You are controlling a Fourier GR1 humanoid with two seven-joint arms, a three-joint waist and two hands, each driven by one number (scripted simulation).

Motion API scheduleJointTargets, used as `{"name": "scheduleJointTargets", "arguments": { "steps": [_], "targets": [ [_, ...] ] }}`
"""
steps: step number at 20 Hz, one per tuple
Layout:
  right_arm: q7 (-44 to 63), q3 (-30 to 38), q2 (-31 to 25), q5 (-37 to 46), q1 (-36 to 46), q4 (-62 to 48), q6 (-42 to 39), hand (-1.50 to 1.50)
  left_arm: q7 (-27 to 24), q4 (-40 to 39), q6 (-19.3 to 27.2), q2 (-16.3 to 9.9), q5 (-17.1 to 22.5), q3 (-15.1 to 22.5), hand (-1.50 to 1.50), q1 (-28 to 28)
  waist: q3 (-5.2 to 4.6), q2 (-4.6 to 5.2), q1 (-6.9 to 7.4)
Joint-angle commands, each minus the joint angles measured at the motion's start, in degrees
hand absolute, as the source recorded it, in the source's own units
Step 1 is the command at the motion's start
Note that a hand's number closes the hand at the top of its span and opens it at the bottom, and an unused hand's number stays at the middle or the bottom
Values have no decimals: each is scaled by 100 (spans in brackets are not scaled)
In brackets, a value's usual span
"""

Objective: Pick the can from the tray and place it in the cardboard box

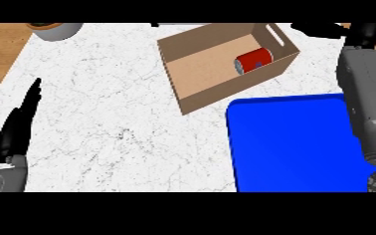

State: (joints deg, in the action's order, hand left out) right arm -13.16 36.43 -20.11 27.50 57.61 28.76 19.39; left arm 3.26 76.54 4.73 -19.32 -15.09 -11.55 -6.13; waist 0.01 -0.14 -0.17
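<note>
From my head view I look steeply down on a white marbled counter (110,129). The red can (254,60) lies on its side inside the cardboard box (192,74), up against the box's right-hand wall, its grey end facing down and left. The box is open at the top and sits turned at an angle on the counter, with a slot-shaped handle hole in the wall at its far right end. Just below the box, the blue tray (294,149) fills the lower right of the view; its upper left corner comes close to the box's near wall, and I cannot tell whether they touch. Nothing lies on the part of the tray that I can see.

My left hand (18,124) shows at the left edge, low down, its black fingers straight and together, pointing up along the counter and holding nothing. My right forearm (358,89) runs up the right edge, over the tray's right side. My right hand (323,30) is at the top right corner, beyond the box's far end and apart from the can; only a dark part of it shows, and I cannot tell whether its fingers are spread or curled.

At the top left stands a grey round pot (57,30), beside a strip of wooden surface (13,42) at the counter's left edge.
</note>
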Motion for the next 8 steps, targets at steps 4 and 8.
{"name": "scheduleJointTargets", "arguments": {
  "steps": [4, 8],
  "targets": [
    [198, -166, -467, -446, -1264, 1310, -1260, -150, 257, 409, -119, -16, 68, -36, 0, 126, -3, -42, -84],
    [605, -394, -651, -539, -1918, 2082, -1936, -150, -134, -339, 48, 45, -35, -113, 0, -125, -9, -23, -131]
  ]
}}
